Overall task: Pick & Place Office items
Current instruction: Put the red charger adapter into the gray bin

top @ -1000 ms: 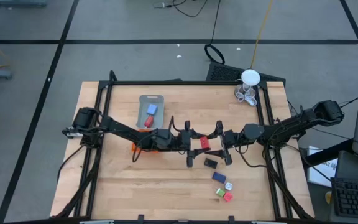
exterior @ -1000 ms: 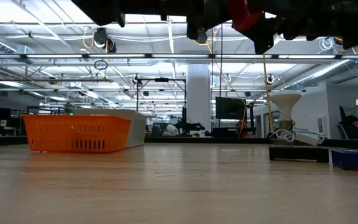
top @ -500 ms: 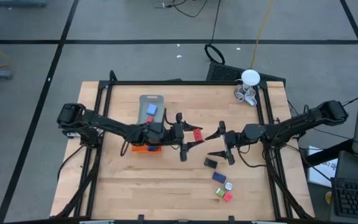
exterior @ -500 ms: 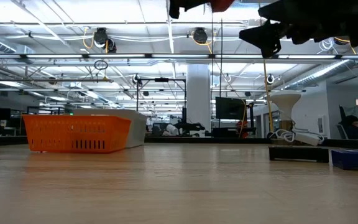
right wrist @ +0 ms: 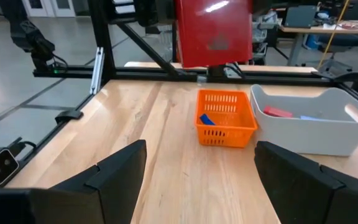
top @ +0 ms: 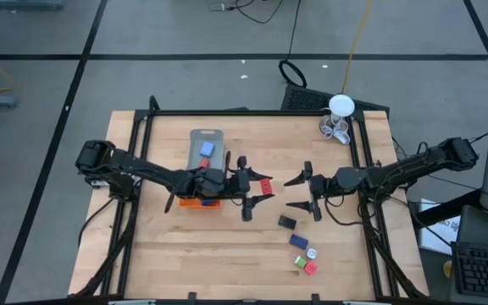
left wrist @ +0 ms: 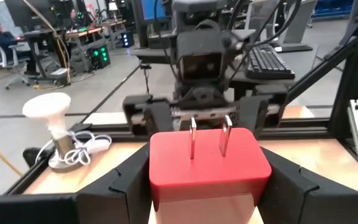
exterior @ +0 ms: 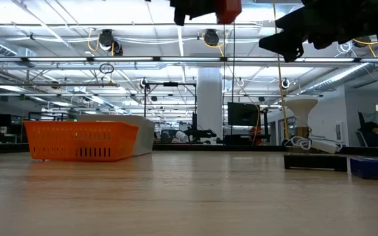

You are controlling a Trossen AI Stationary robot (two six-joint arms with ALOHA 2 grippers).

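A red block with two metal prongs point(left wrist: 207, 165) hangs high above the table's middle point(top: 265, 184), and my left gripper point(top: 251, 188) is shut on it. My right gripper point(top: 299, 192) stands open a little to the right of it, level and facing it, with nothing between its fingers point(right wrist: 120, 171). A black piece point(top: 287, 223), a blue one point(top: 298, 241), then white, green and red pieces point(top: 310, 268) lie on the table near the front right. The grey tray point(top: 206, 148) holds a blue and a red piece. The orange tray point(right wrist: 225, 118) holds a blue piece. My left gripper pinches the red block by its two opposite side faces point(left wrist: 157, 177) between its two fingers point(left wrist: 129, 183). The fingers come level from the table's left. The block is lifted clear of the table, with its prongs point(left wrist: 192, 140) pointing up.
A white round thing with wire loops point(top: 339, 119) stands at the back right corner. The orange tray point(top: 198, 200) lies under my left arm, next to the grey tray. Black frame rails point(top: 363, 169) run along the table's sides.
My left gripper has risen and drawn back toward the table's left with the red block, which has gone from tilted to level. My right gripper, close by the block a second ago, has pulled away toward the table's right.
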